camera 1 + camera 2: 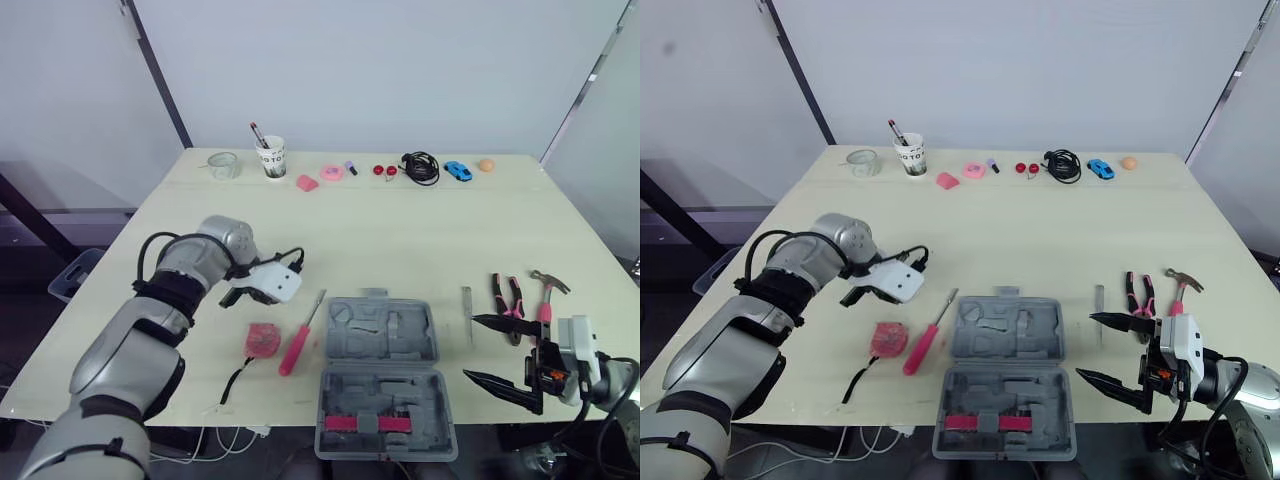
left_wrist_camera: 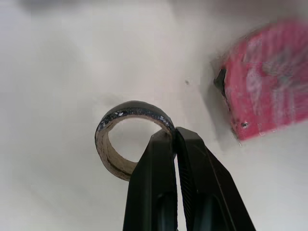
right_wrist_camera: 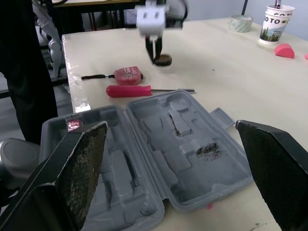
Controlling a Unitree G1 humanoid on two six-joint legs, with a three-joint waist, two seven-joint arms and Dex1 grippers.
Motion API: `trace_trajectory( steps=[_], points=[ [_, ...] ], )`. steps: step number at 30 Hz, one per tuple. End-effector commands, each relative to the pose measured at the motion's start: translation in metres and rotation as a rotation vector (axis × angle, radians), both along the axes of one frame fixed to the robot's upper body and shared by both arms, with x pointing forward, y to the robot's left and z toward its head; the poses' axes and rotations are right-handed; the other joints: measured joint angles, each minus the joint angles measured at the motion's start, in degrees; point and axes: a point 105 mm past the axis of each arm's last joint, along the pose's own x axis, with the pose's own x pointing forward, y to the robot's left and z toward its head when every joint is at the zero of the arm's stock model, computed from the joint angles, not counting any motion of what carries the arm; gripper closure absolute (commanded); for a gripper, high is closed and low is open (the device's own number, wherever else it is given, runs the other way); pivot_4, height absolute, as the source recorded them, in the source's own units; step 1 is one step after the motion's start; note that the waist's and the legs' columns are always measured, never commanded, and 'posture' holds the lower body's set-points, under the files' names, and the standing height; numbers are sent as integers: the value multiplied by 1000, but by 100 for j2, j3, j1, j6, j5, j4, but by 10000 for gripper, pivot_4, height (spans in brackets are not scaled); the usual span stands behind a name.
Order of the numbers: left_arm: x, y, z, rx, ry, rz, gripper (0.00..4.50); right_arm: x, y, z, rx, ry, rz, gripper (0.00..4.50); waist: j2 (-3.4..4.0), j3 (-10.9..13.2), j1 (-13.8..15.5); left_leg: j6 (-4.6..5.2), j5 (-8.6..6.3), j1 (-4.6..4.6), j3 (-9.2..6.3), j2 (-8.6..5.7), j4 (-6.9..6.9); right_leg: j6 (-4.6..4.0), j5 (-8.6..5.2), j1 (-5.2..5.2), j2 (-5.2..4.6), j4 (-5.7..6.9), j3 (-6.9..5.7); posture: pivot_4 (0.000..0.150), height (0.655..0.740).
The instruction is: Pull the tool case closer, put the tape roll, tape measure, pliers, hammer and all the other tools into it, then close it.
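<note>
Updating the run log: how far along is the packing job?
Done: tool case lies open near the robot, empty. In hand: left gripper pinches the tape roll. Left: tape measure, screwdriver, pliers, hammer on the table, then closing. Right gripper open.

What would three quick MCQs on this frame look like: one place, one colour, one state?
1. Where does the screwdriver lie?
A. On the table, left of the open tool case
B. Inside it
C. Right of it

2. What colour is the tape measure?
A. Blue
B. Red
C. Yellow

3. What state is the left pincer in?
A. Open, holding nothing
B. Shut on the wall of the tape roll
C. Shut on the screwdriver

Answers:
1 A: the head views show it lying just off the case's left edge.
2 B: its body is red in the head and left wrist views.
3 B: the left wrist view shows both fingers pinching the roll's rim.
</note>
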Motion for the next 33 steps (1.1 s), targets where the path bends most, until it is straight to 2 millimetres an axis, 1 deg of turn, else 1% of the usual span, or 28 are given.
trace_trajectory(
  steps=[1, 3, 7, 10, 15, 17, 20, 23, 27, 33],
  points=[
    [-4, -21, 30, -117, -1, -30, 44508, 1, -2, 6, 0, -33, 6, 0, 0, 0, -5, 0, 0, 0, 1, 0, 1, 0, 0, 0, 0, 0, 1, 1500, 7400],
    [-5, -28, 31, -115, -13, -52, 44508, 2, -2, 6, -1, -34, 7, 0, 0, 0, -9, 0, 0, 2, 0, 0, 1, 0, 0, 0, 0, 1, 2, 1500, 7400],
    [-20, -59, 19, -176, 55, -112, 44508, 3, -4, 7, 0, -38, -1, 0, 0, 0, -10, 0, 0, 2, 0, 0, 1, 0, 0, 0, 1, 4, 3, 1500, 7400],
    [-25, -73, 14, -186, 72, -132, 44508, 3, -7, 6, -3, -39, -9, 0, 0, 0, 0, 0, 0, 1, 0, -1, 3, 0, 0, 1, 1, 4, 4, 1500, 7400],
    [-25, -97, -2, -150, 67, -152, 44508, 2, -12, 3, -5, -33, -25, 0, 0, 0, -7, 0, 0, 3, 0, -1, 5, 0, 0, 0, 8, 4, 9, 1500, 7400],
    [-24, -106, -5, -146, 66, -157, 44508, 1, -13, 2, -5, -32, -30, 0, 0, 1, 3, 0, 0, 3, 1, -1, 6, 0, 0, 1, 9, 4, 12, 1500, 7400],
    [-27, -120, -8, -154, 84, -161, 44508, 0, -16, 0, -8, -30, -37, 0, -1, 1, -6, 0, 0, -2, -3, -2, 7, 0, -1, 1, 56, -1, 82, 1500, 7400],
    [-29, -123, -12, -159, 103, -151, 44508, 0, -17, -1, -10, -30, -40, 0, -1, 1, -20, 0, 0, -1, -2, -1, 7, 0, -1, 0, 63, 0, 92, 1500, 7400],
    [-23, -121, -13, -170, 108, -118, 44508, -1, -18, -1, -12, -31, -44, 0, 0, 0, -19, 1, 0, 4, -3, 2, 7, -1, -1, -2, 69, 3, 98, 1500, 7400],
    [-14, -113, -14, -176, 134, -61, 44508, 0, -18, -2, -14, -36, -54, 0, -1, 1, -8, 1, 0, 1, -2, 0, 7, -1, -1, -1, 69, 2, 101, 1500, 7400]
  ],
)
